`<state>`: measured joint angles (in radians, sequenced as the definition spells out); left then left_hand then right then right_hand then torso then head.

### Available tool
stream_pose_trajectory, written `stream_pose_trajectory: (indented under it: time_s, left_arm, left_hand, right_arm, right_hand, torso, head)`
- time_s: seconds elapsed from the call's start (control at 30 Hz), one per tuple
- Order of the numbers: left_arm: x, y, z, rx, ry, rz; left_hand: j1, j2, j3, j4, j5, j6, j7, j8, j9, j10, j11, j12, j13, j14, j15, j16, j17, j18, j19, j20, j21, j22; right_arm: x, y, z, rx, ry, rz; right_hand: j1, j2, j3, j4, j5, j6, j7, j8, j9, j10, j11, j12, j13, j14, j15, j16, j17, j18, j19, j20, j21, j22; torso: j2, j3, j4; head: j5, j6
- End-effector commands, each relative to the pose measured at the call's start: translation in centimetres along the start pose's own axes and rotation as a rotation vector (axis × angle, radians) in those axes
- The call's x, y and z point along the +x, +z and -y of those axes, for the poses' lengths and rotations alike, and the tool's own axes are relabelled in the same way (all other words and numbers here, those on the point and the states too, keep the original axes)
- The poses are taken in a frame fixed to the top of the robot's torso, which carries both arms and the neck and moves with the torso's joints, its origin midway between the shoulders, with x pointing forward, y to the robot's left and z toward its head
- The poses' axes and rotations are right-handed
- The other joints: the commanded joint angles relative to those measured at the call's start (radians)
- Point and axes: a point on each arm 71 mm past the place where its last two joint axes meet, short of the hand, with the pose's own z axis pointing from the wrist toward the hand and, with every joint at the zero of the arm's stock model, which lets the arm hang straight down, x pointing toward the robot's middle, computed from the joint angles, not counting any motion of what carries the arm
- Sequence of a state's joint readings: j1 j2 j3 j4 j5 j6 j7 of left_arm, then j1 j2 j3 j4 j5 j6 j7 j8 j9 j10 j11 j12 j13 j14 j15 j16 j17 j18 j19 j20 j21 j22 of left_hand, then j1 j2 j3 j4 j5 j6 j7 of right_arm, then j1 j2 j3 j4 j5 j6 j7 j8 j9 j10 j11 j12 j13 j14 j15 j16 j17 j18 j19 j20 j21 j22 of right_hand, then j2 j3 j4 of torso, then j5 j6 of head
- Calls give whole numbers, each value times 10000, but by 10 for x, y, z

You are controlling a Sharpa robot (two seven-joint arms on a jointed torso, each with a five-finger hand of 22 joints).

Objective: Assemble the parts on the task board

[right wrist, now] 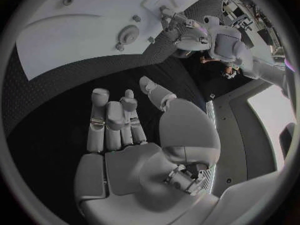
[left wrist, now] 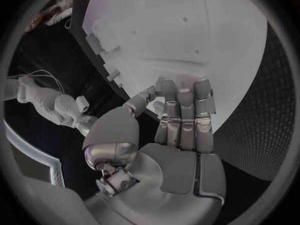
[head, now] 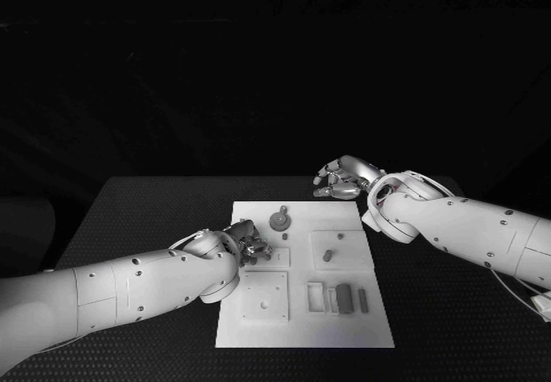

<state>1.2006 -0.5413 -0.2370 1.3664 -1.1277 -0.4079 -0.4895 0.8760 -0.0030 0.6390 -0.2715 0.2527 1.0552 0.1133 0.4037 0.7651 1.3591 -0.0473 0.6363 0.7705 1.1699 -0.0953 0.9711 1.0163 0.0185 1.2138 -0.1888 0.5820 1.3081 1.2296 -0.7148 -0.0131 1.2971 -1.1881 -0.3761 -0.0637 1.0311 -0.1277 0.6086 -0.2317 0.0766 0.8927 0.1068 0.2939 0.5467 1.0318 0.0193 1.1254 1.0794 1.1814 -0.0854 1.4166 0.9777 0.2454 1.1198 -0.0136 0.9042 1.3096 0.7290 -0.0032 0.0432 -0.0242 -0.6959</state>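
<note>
Left hand (head: 244,244) over task board (head: 301,334) | right hand (head: 342,180) beside board

Right hand (right wrist: 134,135) empty, fingers (right wrist: 106,122) close side by side and lightly bent, thumb set apart, over the black table (right wrist: 56,95). Beyond the fingertips, white task board (right wrist: 75,30) carrying a round gear-like part (right wrist: 128,35) and small pegs. Left hand (right wrist: 181,27) at the board's edge, fingers curled.
</note>
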Motion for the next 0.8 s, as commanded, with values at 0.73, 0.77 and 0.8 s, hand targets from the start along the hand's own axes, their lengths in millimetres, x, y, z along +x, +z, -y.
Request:
stream_pose_trajectory:
  time_s: [0.73,0.77,0.8]
  left_arm:
    - [0,-2,2,398,-156,310]
    - [0,-2,1,408,-186,364]
    - [-1,-2,1,416,-203,399]
  left_hand:
    - [105,-76,-1,-17,112,1281,-981,112,31,-276,-354,99,4,-127,-204,173,-88,520,207,-220,123,239]
    - [108,-82,-1,-19,111,1280,-980,113,31,-278,-354,100,2,-129,-204,175,-92,520,205,-220,125,238]
    - [109,-83,0,-20,111,1279,-980,113,30,-278,-354,100,2,-129,-204,176,-94,520,205,-220,125,238]
  right_arm:
    - [1,0,0,-96,31,-181]
    - [1,0,0,-95,32,-185]
    - [1,0,-1,-101,33,-190]
  right_hand:
    - [-63,134,-97,36,22,224,280,-60,17,-60,41,-53,-25,-45,28,-47,-15,164,-7,18,-71,146]
    - [-63,134,-97,36,22,224,280,-61,17,-60,41,-52,-25,-45,28,-47,-15,164,-7,18,-72,146]
    - [-63,135,-97,37,22,224,280,-61,18,-60,41,-52,-25,-45,28,-47,-15,164,-7,18,-72,146]
  torso:
    - [-8,-16,10]
    - [-5,-8,8]
    - [-3,-7,9]
  head:
    - [-5,3]
    - [-4,7]
    - [-8,5]
